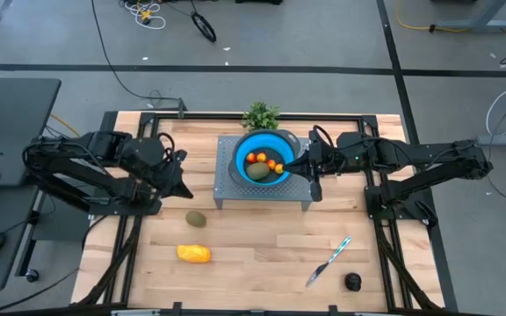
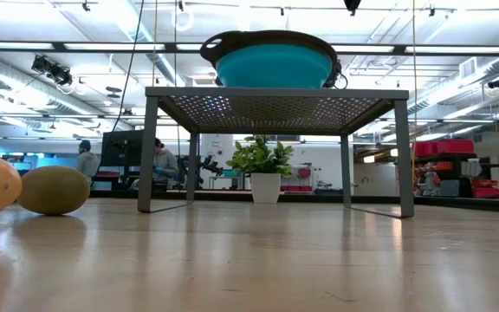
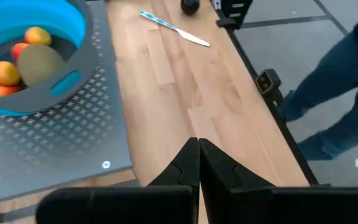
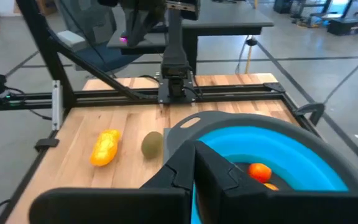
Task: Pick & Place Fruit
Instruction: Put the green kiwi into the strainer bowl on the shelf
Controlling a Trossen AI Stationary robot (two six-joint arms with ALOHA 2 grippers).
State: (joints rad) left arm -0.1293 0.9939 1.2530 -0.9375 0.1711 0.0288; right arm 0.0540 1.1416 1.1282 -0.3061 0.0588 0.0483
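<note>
Light wooden bench [image 1: 262,246] carries a grey perforated metal stand [image 1: 235,195] topped by a blue collapsible bowl [image 1: 246,147] already holding small orange fruits [image 1: 259,159] and one olive-brown oval [image 1: 260,171]. Still on the bench: yellow-orange oblong fruit [image 1: 194,254], olive-brown oval fruit [image 1: 196,219], near-black round fruit [image 1: 352,282]. Left end effector [image 1: 183,187] and right end effector [image 1: 300,164] are both closed and empty; judgement: open the left fully above the oval, descend vertically, grip across its narrow axis.

The left gripper [image 3: 199,163] is closed, fingers pressed together above the wooden table [image 3: 185,81]. Beside it sits a blue bowl [image 3: 73,28] holding orange fruit [image 3: 4,72] and an olive one [image 3: 40,63]. Far ahead lie a knife [image 3: 174,28] and a dark fruit [image 3: 190,5].
</note>
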